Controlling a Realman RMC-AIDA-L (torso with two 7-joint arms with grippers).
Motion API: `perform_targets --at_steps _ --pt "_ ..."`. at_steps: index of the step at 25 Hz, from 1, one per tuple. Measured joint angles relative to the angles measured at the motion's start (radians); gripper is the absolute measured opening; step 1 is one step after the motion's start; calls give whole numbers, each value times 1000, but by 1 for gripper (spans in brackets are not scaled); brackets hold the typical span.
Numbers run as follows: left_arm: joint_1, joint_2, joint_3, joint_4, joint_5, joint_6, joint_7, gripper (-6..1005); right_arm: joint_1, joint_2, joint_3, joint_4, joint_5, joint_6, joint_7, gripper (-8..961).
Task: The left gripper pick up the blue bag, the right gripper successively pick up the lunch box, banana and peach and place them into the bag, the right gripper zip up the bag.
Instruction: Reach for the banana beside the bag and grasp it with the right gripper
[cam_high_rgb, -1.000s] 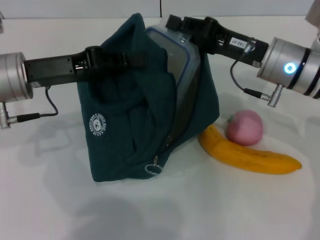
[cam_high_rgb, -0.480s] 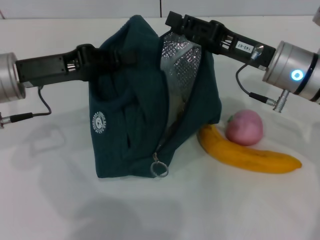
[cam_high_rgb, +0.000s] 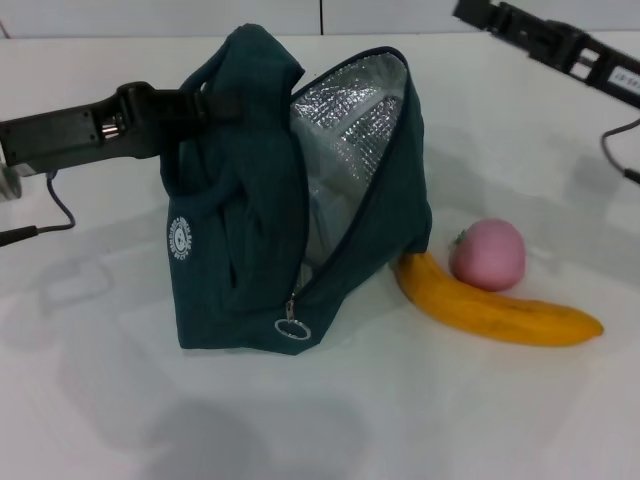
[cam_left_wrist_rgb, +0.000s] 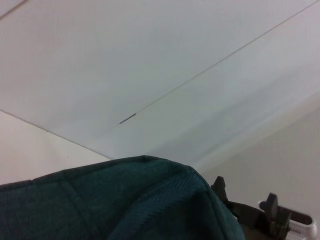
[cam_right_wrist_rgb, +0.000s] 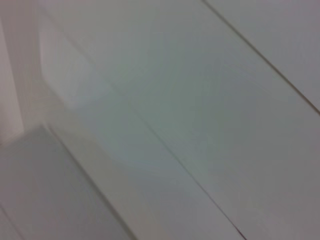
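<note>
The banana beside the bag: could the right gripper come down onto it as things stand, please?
Probably yes. The banana lies uncovered on the table, its near end by the blue bag; only the peach crowds its far side. The right gripper is up behind it.

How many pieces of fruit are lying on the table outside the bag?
2. The banana lies on the table to the right of the blue bag; the peach sits just behind it. More may be hidden inside the bag.

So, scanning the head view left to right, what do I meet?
Black left end effector → dark teal-blue fabric bag, open → curved yellow banana with round pink peach behind it.
</note>
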Motion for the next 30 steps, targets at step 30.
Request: perform_targets --at_steps 30 --pt "-20 1 6 0 8 -3 -4 43 283 19 383 -767 -1750 -564 764 726"
